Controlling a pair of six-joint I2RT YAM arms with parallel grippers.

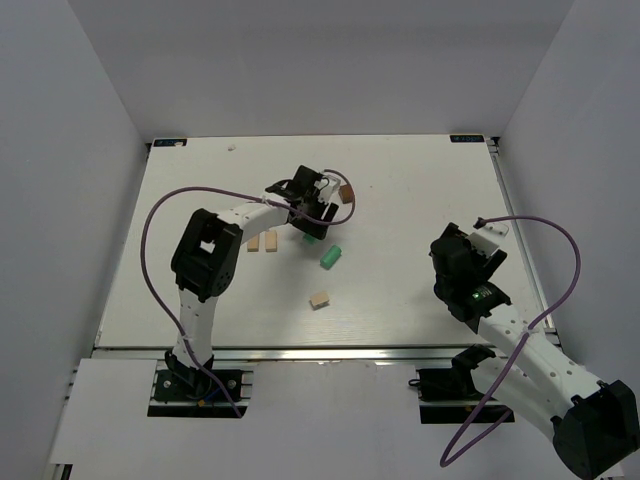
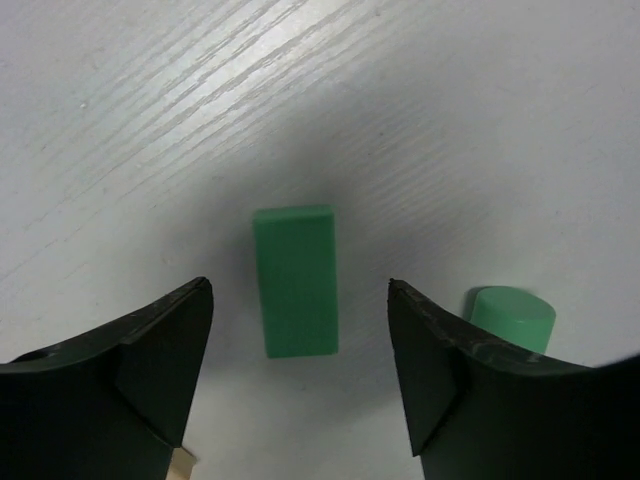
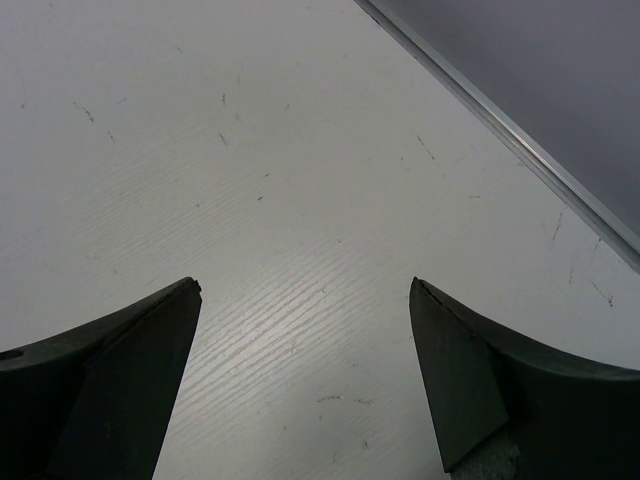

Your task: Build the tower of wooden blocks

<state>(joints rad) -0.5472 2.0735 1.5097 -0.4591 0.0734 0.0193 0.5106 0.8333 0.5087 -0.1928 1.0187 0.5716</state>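
Left claw (image 2: 298, 284), jaws apart, frames a smooth mint-green rectangular block (image 2: 295, 250) on grained white tabletop (image 2: 200, 100); a rounded green piece (image 2: 512, 318) sits just outside one finger.

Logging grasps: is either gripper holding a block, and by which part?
Nothing is held. The left gripper is open, its fingers flanking a rectangular green block without touching it; the right gripper is open and empty.

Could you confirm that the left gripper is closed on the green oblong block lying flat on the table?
Not quite: the left gripper is open, not closed. The left wrist view shows its fingers standing apart on either side of the green oblong block, which does lie flat on the table.
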